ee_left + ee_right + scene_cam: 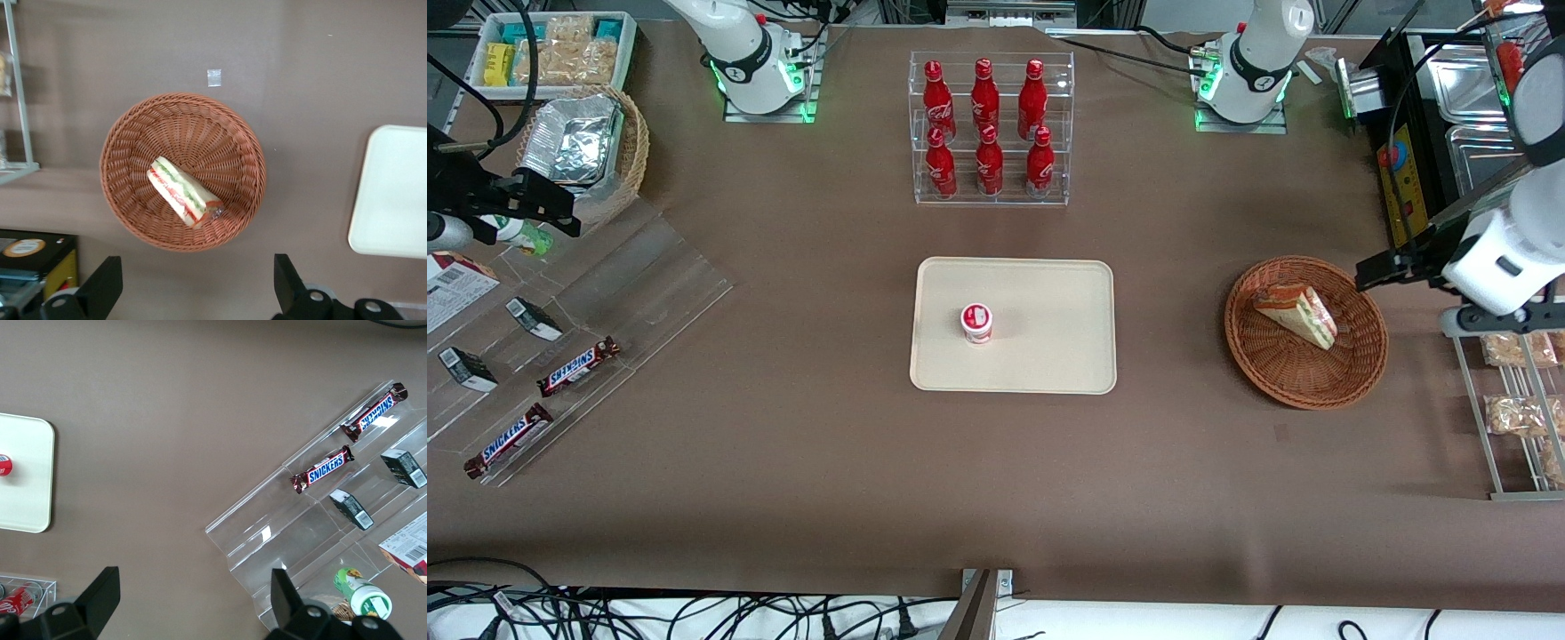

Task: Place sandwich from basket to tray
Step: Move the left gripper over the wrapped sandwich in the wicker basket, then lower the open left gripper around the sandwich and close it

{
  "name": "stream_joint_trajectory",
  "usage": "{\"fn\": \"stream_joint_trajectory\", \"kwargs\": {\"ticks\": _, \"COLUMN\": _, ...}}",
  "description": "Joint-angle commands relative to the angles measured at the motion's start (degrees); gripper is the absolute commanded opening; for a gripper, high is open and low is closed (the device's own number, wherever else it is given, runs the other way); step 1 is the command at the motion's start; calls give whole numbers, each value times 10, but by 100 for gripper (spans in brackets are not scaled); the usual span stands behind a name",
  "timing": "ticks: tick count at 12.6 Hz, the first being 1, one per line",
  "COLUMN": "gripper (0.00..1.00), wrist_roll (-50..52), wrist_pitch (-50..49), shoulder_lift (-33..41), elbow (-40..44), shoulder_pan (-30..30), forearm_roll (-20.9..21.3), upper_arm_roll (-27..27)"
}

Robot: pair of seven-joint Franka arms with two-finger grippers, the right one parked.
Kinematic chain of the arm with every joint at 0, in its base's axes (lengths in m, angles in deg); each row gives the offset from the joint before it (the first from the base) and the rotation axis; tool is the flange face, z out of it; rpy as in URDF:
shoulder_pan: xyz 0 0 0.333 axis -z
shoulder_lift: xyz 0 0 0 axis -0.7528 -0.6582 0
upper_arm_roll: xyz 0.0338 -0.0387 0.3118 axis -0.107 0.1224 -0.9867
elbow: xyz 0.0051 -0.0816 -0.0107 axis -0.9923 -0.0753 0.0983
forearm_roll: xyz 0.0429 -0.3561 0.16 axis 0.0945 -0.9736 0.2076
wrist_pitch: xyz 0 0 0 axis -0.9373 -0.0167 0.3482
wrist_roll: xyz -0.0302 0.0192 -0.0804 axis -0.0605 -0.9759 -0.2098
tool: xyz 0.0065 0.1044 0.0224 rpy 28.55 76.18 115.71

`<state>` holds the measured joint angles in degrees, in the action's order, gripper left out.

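The sandwich (1296, 313), a wrapped white-bread wedge with green and red filling, lies in the round reddish-brown basket (1280, 366). My left gripper (1371, 271) hovers well above the table, over the basket's edge toward the working arm's end. In the left wrist view its black fingers (100, 288) stand wide apart with nothing between them. The gripper (193, 293) is just outside the basket (133, 153), and the sandwich (181, 192) is fully in sight. The cream tray (1049, 356) lies at the table's middle, with an edge of the tray (393, 193) showing in the wrist view.
A small red-and-white cup (976, 322) stands on the tray. A clear rack of red bottles (990, 124) stands farther from the front camera than the tray. A wire rack with snack packets (1516, 409) and steel trays (1476, 98) lie at the working arm's end.
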<state>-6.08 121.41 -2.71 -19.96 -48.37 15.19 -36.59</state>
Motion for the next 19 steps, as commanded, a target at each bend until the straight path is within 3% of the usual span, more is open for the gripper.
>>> {"fn": "stream_joint_trajectory", "kwargs": {"ticks": 1, "gripper": 100, "wrist_roll": 72, "wrist_pitch": 69, "shoulder_lift": 20, "elbow": -84, "shoulder_pan": 2, "forearm_roll": 21, "upper_arm_roll": -3}}
{"fn": "stream_joint_trajectory", "kwargs": {"ticks": 10, "gripper": 100, "wrist_roll": 298, "wrist_pitch": 311, "shoulder_lift": 49, "elbow": -311, "shoulder_pan": -8, "forearm_roll": 39, "upper_arm_roll": -1}}
{"fn": "stream_joint_trajectory", "kwargs": {"ticks": 12, "gripper": 100, "wrist_roll": 358, "wrist_pitch": 363, "shoulder_lift": 49, "elbow": -350, "shoulder_pan": -9, "forearm_roll": 76, "upper_arm_roll": 0}}
{"fn": "stream_joint_trajectory", "kwargs": {"ticks": 19, "gripper": 100, "wrist_roll": 422, "wrist_pitch": 444, "shoulder_lift": 42, "elbow": -411, "shoulder_pan": -32, "forearm_roll": 78, "upper_arm_roll": 2}}
